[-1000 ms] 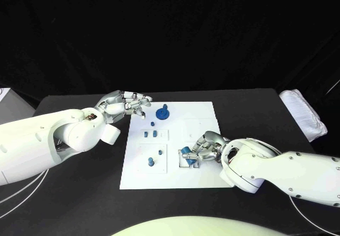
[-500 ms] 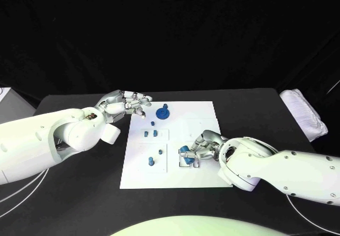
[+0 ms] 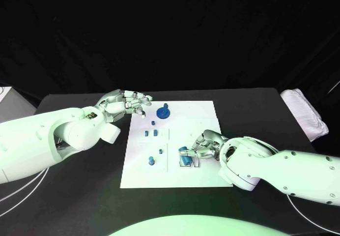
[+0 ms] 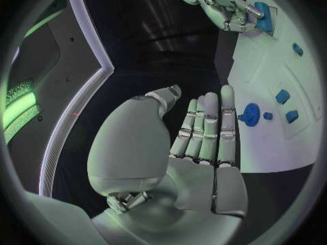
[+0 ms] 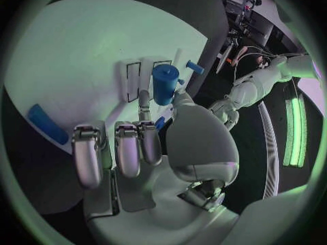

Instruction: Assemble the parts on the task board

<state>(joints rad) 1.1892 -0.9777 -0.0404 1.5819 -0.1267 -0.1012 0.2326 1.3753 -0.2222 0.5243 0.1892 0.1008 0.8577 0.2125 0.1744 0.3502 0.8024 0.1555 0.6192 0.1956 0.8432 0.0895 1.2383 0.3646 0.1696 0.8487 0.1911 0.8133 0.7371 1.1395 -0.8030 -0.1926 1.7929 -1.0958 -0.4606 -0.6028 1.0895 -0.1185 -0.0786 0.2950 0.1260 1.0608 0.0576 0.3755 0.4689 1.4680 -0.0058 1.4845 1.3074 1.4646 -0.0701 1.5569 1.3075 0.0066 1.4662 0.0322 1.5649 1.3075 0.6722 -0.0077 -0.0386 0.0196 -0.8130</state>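
The white task board (image 3: 173, 162) lies in the middle of the black tabletop (image 3: 85, 196). The right robot hand (image 3: 202, 147) is down on the board's near right part, its fingers closed round a blue cylinder (image 5: 163, 84) held on its side over a small slotted fixture (image 5: 136, 76); in the head view the same piece shows as a blue part (image 3: 185, 156) at that robot hand's fingertips. The left robot hand (image 3: 126, 103) hangs over the board's far left corner, holding nothing, its fingers lying side by side and lightly curled with the thumb standing apart. Just beside it on the board stands a blue round disc with a peg (image 3: 163, 114). Nearer the middle two small blue pieces (image 3: 150, 132) sit side by side in a recess, and a further blue piece (image 3: 152, 160) stands in the near left recess. A flat blue bar (image 5: 46, 124) lies on the board beside the right robot hand
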